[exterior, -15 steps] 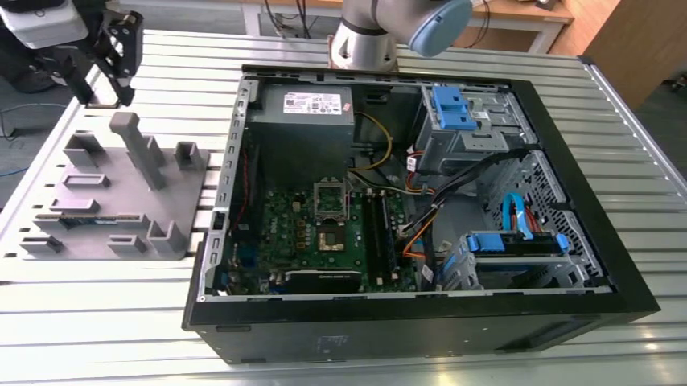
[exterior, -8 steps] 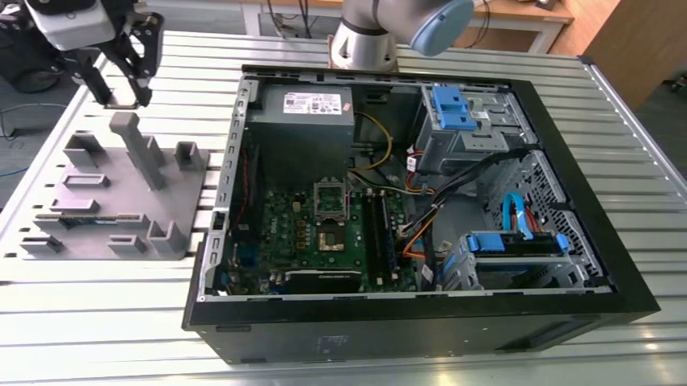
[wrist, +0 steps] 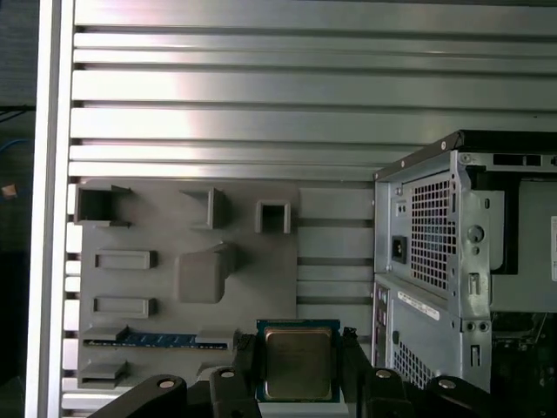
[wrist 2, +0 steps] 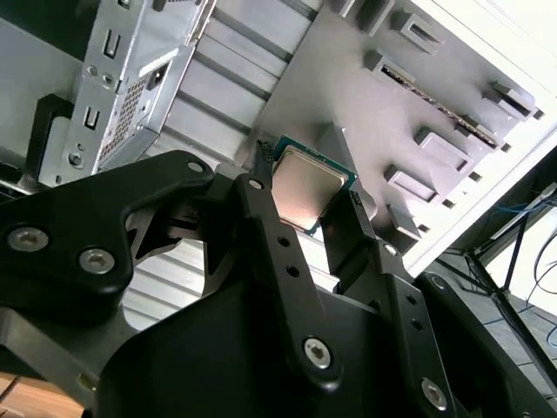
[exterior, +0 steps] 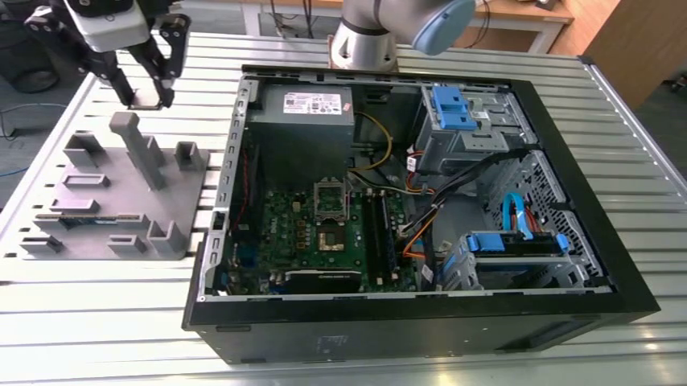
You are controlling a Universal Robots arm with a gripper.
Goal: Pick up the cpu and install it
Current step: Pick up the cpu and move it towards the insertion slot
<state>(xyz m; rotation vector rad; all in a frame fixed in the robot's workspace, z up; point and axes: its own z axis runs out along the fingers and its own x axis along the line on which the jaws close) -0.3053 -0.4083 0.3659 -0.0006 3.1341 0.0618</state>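
Gripper (exterior: pixel 147 100) clamped on the cpu (wrist 2: pixel 309 187), held over the grey parts tray (exterior: pixel 108 201).

In both wrist views we note the black fingers (wrist: pixel 246 359) pressing opposite edges of the cpu (wrist: pixel 298 361), its silvery top facing the cameras. In the exterior view the gripper hangs by the tray's far end, to the exterior view's left of the open computer case (exterior: pixel 601 265). The green motherboard (exterior: pixel 290 217) lies inside, well apart from the cpu.

Robotics lab: slatted aluminium bench (exterior: pixel 108 322), opened computer case (exterior: pixel 429 331)
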